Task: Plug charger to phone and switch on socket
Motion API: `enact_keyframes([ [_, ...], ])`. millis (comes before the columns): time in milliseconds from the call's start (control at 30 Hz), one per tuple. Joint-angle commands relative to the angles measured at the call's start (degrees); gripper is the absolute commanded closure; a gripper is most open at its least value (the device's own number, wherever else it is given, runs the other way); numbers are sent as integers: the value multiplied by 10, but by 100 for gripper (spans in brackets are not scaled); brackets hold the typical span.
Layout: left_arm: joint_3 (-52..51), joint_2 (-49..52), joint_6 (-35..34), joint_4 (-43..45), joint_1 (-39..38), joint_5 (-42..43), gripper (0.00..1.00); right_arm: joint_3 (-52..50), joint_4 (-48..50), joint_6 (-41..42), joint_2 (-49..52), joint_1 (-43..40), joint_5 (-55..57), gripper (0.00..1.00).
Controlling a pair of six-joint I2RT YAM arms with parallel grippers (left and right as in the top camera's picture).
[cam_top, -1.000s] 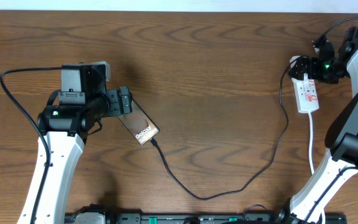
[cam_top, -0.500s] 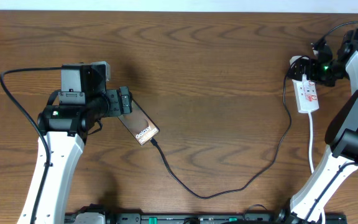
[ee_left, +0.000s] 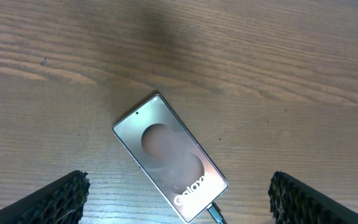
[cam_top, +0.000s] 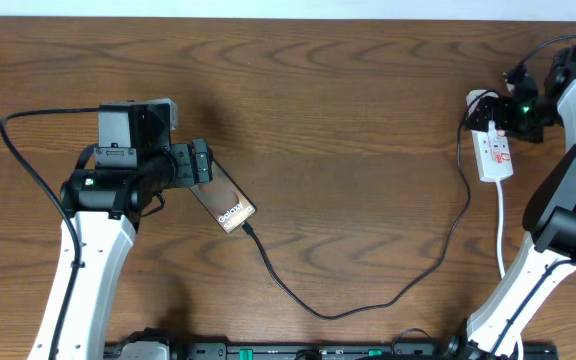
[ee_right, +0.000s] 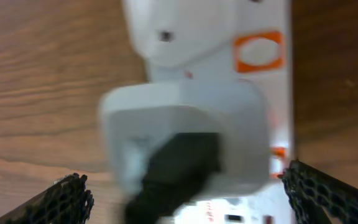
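The phone (cam_top: 223, 200) lies flat on the wooden table, tilted, with white lettering at its lower end; it also shows in the left wrist view (ee_left: 169, 155). The thin black charger cable (cam_top: 368, 300) runs from the phone's lower end (ee_left: 213, 213) in a loop to the white socket strip (cam_top: 495, 155) at the far right. My left gripper (cam_top: 200, 162) is open, its fingers wide apart either side of the phone's end. My right gripper (cam_top: 503, 118) is open over the strip's top end, where a white adapter (ee_right: 185, 143) with a black plug sits beside red switch marks (ee_right: 260, 51).
The strip's white cord (cam_top: 501, 230) runs down toward the right arm's base. A thick black arm cable (cam_top: 28, 170) loops at the left. Bare wooden tabletop (cam_top: 348, 120) lies between the two arms.
My right gripper has shifted slightly down over the strip's top end. The left arm and phone have not moved; the cable's right part has shifted slightly right.
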Motion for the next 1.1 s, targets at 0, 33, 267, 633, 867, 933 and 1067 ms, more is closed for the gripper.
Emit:
enact_keyframes([
  [0, 5, 2, 10, 0, -1, -6, 7, 43, -17, 28, 11, -19, 46, 1],
  [33, 5, 2, 10, 0, -1, -6, 7, 61, -30, 30, 11, -24, 52, 1],
  [267, 5, 2, 10, 0, -1, -6, 7, 179, -121, 33, 7, -38, 64, 1],
  [633, 5, 2, 10, 0, -1, -6, 7, 265, -216, 43, -106, -3, 64, 1],
  [867, 5, 2, 10, 0, -1, -6, 7, 265, -233, 43, -190, 24, 62, 1],
  [933, 5, 2, 10, 0, -1, -6, 7, 265, -234, 43, -204, 27, 62, 1],
  [1067, 5, 2, 10, 0, -1, -6, 7, 265, -234, 43, -211, 26, 62, 1],
])
